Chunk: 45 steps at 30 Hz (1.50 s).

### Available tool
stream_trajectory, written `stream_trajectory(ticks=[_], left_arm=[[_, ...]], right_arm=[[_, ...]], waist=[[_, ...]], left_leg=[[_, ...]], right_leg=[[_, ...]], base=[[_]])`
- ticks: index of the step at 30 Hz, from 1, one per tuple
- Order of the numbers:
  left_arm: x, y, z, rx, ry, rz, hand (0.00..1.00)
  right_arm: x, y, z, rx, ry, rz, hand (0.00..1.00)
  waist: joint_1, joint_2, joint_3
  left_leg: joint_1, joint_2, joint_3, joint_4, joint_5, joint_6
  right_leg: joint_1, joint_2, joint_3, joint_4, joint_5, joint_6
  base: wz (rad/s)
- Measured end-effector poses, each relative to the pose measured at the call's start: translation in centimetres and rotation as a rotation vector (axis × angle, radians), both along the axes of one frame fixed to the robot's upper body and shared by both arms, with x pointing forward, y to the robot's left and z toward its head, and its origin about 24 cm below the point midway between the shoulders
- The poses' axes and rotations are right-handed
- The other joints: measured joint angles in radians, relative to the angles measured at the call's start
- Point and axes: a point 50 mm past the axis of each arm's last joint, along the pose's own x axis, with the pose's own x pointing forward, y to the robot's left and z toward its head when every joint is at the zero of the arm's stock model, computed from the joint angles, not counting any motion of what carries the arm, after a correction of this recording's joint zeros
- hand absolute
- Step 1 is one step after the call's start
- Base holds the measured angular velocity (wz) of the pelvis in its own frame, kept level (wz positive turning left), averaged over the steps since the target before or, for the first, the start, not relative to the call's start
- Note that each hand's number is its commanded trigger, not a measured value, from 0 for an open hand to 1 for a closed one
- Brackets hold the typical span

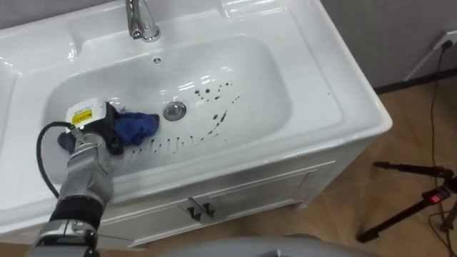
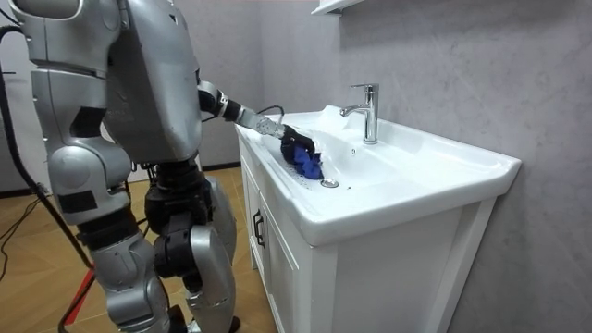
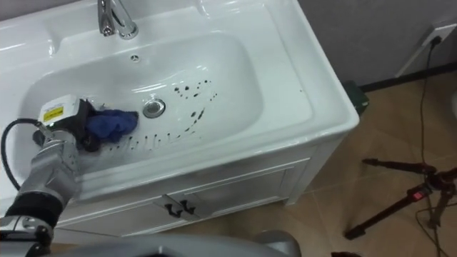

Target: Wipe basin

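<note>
Basin (image 1: 257,64), white ceramic, sat in a white vanity cabinet (image 1: 235,193) w/ the blue cloth (image 1: 139,127) lying bunched on its bottom, left half, just left of the drain (image 1: 174,111) and nearer the front edge than the back. Left hand (image 1: 107,135) was down inside the bowl at the cloth's left end, dark fingers curled round the bunch, cloth sticking out to the right of the grip twd the drain. Forearm came in over the basin's front edge near the front-left corner.

Dark specks (image 1: 213,91) were scattered right of the drain, approx. mid-bowl, w/ a thin dark streak (image 1: 218,121) running down from them twd the front slope. A row of small faint marks (image 1: 168,143) lay along the front slope, just in front of cloth and drain.

Chrome faucet (image 1: 141,20) stood at the middle of the back edge, overflow hole (image 1: 158,61) on the back wall below it. Two door handles (image 1: 198,211) showed on the cabinet front, under the front edge.

In the room view the robot stood upright at the cabinet's front, left arm stretched out over the rim. On the wood floor (image 1: 414,143) off the basin's right end lay a black tripod (image 1: 414,203); a wall socket (image 1: 448,41) w/ a cable was behind it.
</note>
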Motion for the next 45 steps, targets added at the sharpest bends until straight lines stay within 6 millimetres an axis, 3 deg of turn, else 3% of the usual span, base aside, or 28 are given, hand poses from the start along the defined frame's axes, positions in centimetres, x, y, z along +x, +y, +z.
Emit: stream_trajectory(ticks=[2,8,15,20,25,32,40,45], left_arm=[[0.4,-0.6,0.0,0.007,0.029,-0.039,1.0],[1.2,-2.5,-0.1,-0.045,0.113,-0.11,1.0],[1.8,-3.6,0.6,-0.076,0.172,-0.166,1.0],[2.0,-4.5,1.0,-0.127,0.207,-0.198,1.0],[2.1,-5.2,1.3,-0.255,0.225,-0.19,1.0],[2.1,-5.7,1.5,-0.287,0.226,-0.199,1.0],[2.7,-7.4,2.6,-0.297,0.184,-0.287,1.0],[2.8,-9.2,3.4,-0.305,0.171,-0.365,1.0]], right_arm=[[0.4,0.0,0.0,0.008,-0.005,0.011,0.0],[1.3,0.0,0.1,0.005,-0.015,0.035,0.0],[2.0,-0.1,0.2,-0.002,-0.034,0.045,0.0],[2.8,-0.1,0.3,0.007,-0.049,0.052,0.0],[3.0,-0.5,0.4,0.004,-0.046,0.065,0.0],[4.0,-0.9,0.7,-0.009,-0.067,0.091,0.0],[5.4,-0.6,0.9,-0.015,-0.121,0.122,0.0],[4.9,-0.5,0.7,-0.013,-0.105,0.116,0.0]], waist=[[-0.013,0.005,0.0036],[-0.046,0.028,0.0],[-0.077,0.03,0.0004],[-0.09,0.03,0.001],[-0.086,0.03,0.0009],[-0.069,0.029,0.0009],[-0.07,0.009,0.0144],[-0.086,0.009,0.0141]], left_leg=[[-0.004,0.002,0.008,0.008,0.0,0.0],[-0.006,0.007,0.032,0.015,0.0,0.001],[-0.006,0.007,0.077,0.016,0.0,0.001],[-0.002,0.0,0.08,0.015,0.0,0.001],[-0.005,0.002,0.08,0.025,-0.001,0.002],[-0.015,0.003,0.08,0.051,-0.001,0.002],[-0.017,0.003,0.075,0.05,-0.003,0.006],[-0.02,0.006,0.071,0.054,-0.008,0.013]], right_leg=[[-0.007,-0.001,0.003,0.01,0.0,-0.001],[-0.024,-0.003,0.017,0.03,-0.005,-0.007],[-0.036,-0.015,0.013,0.05,-0.016,-0.004],[-0.038,-0.027,0.014,0.065,-0.026,0.003],[-0.039,-0.032,0.014,0.066,-0.032,0.006],[-0.038,-0.033,0.013,0.07,-0.035,0.004],[-0.037,-0.031,0.012,0.073,-0.035,0.004],[-0.036,-0.032,0.013,0.066,-0.033,0.006]], base=[[-0.04],[-0.09],[0.0],[0.02],[-0.02],[-0.01],[0.03],[0.0]])
